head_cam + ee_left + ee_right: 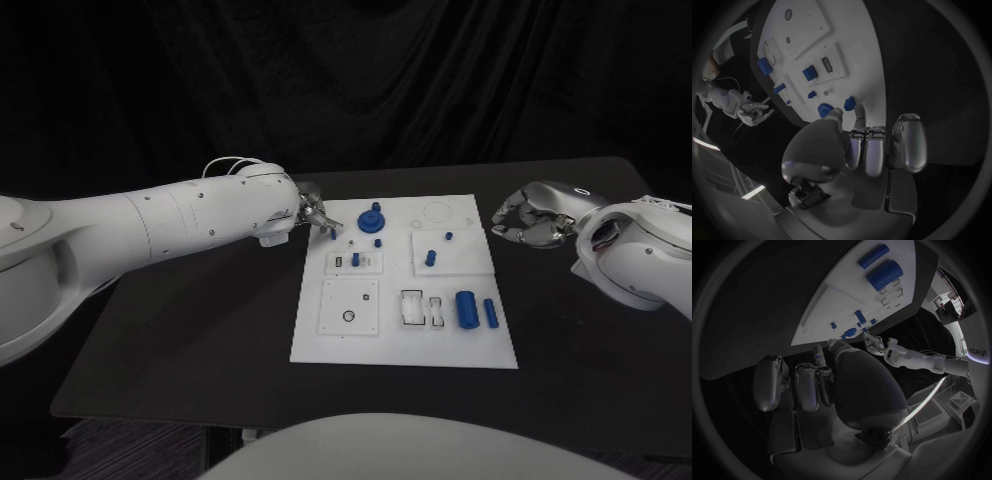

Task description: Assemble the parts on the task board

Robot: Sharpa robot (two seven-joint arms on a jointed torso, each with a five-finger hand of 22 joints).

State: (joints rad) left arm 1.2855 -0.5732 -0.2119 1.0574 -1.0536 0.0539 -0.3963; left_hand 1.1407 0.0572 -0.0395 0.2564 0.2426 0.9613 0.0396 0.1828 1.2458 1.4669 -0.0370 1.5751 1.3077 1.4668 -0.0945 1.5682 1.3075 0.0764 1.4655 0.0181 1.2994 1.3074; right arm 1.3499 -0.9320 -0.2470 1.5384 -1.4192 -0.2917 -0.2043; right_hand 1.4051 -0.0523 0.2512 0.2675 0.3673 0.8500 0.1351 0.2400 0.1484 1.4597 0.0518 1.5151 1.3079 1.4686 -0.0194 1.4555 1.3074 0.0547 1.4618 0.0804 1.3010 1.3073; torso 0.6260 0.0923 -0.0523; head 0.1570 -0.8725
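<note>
Head view puts the task board [335,340], a white plate, in the middle of the black table [202,340], its long axis running near to far. Small blue parts sit on it: a round knobbed part [372,219] at the far end, a thick cylinder [466,308] and a thinner peg [490,313] lying near-right. My left robot hand [317,218] is at the board's far-left edge, just left of the knobbed part and nearer to it; I cannot tell whether its fingertips [859,111] pinch a small blue piece. My right robot hand [525,222] hangs off the board's far-right edge, fingers curled, holding nothing.
</note>
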